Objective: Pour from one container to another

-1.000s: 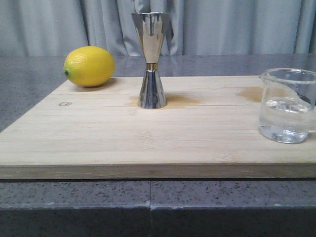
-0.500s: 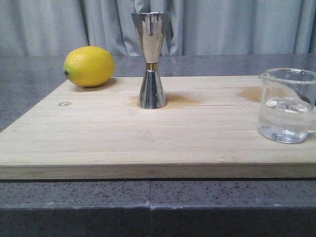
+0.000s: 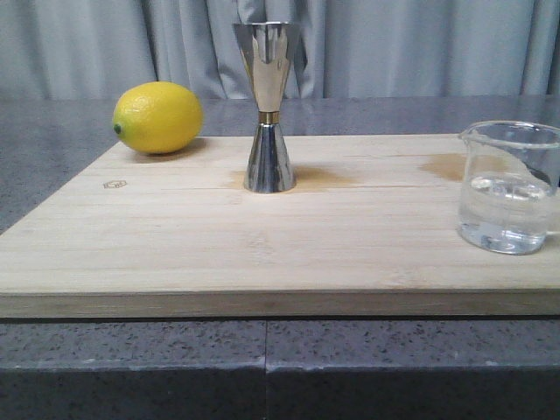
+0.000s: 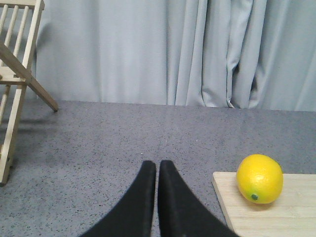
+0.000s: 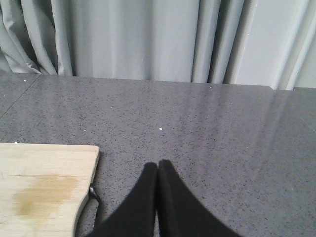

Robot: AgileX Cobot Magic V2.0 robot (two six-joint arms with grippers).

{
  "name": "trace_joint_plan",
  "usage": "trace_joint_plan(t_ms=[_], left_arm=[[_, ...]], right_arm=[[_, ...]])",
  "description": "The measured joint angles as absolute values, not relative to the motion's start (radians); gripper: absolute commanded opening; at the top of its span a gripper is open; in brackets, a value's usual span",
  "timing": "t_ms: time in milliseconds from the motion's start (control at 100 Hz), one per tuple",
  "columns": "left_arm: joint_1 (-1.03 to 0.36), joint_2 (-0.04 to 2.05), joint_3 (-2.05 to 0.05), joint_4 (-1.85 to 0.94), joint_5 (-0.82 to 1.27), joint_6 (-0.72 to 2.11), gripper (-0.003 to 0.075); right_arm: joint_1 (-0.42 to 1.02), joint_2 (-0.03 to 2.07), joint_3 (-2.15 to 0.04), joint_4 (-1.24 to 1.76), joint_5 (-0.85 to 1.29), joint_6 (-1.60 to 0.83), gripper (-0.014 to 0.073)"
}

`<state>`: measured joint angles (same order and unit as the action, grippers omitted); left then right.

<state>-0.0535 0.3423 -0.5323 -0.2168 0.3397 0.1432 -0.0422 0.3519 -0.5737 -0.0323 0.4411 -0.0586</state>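
A clear glass beaker (image 3: 509, 188) with water in its lower part stands at the right end of the wooden board (image 3: 262, 245) in the front view. The shiny steel jigger (image 3: 269, 105), with a gold band at its waist, stands upright near the board's far middle. Neither arm shows in the front view. My left gripper (image 4: 157, 165) is shut and empty over the grey countertop, left of the board's corner. Over bare countertop to the right of the board, my right gripper (image 5: 158, 165) is also shut and empty. Neither wrist view shows the beaker or the jigger.
A yellow lemon (image 3: 158, 116) lies at the board's far left corner, also seen as lemon (image 4: 259, 178) in the left wrist view. A wooden rack (image 4: 17, 74) stands far left. The board (image 5: 44, 187) has a damp stain and a metal handle (image 5: 91, 192). Grey curtains hang behind.
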Motion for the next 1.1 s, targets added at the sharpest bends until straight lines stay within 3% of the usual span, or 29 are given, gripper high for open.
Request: trace_joint_plan(t_ms=[190, 230, 300, 830, 1040, 1100], left_arm=[[-0.054, 0.342, -0.532, -0.166, 0.34, 0.143, 0.0448], [-0.054, 0.342, -0.532, -0.161, 0.34, 0.143, 0.0493], [-0.054, 0.342, -0.532, -0.159, 0.34, 0.143, 0.0507], [-0.054, 0.342, -0.532, -0.181, 0.34, 0.143, 0.043], [-0.054, 0.358, -0.542, -0.19, 0.386, 0.143, 0.0438], [-0.054, 0.376, -0.563, -0.19, 0.425, 0.143, 0.0472]], right_arm=[[-0.042, 0.352, -0.574, -0.032, 0.441, -0.057, 0.0423], [-0.042, 0.352, -0.574, -0.032, 0.441, -0.057, 0.0481], [-0.042, 0.352, -0.574, -0.032, 0.441, -0.057, 0.0561], [-0.042, 0.352, -0.574, -0.032, 0.443, -0.057, 0.0573], [-0.042, 0.352, -0.574, -0.028, 0.463, -0.057, 0.0573], [-0.042, 0.354, -0.578, -0.027, 0.475, -0.057, 0.0574]])
